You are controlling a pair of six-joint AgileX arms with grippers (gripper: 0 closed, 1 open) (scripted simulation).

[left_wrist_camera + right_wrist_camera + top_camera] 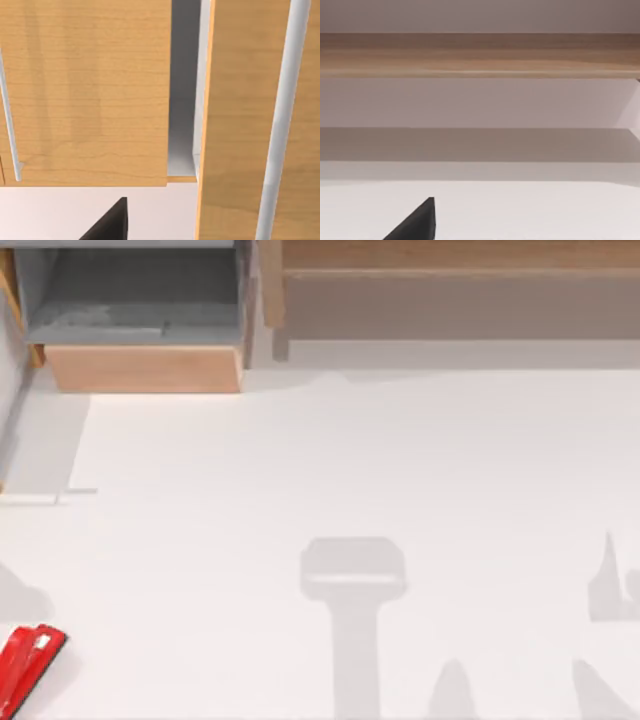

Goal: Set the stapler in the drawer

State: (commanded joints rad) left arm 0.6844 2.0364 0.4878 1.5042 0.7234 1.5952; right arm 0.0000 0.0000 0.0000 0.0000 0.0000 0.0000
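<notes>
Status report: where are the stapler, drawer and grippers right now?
Stapler on table, near-left corner, untouched. Drawer open, far left. Path between looks unobstructed. Gripper states can't be told.

Dark fingertips are all that is showing of the AgileX arms.

A matte black, wedge-shaped piece of the left gripper is poking in at the lower left of centre in the left wrist view, flat-sided and sharp-edged. A near-identical black wedge of the right gripper is sitting low in the right wrist view. No cables, screws or markings are showing on either.
</notes>
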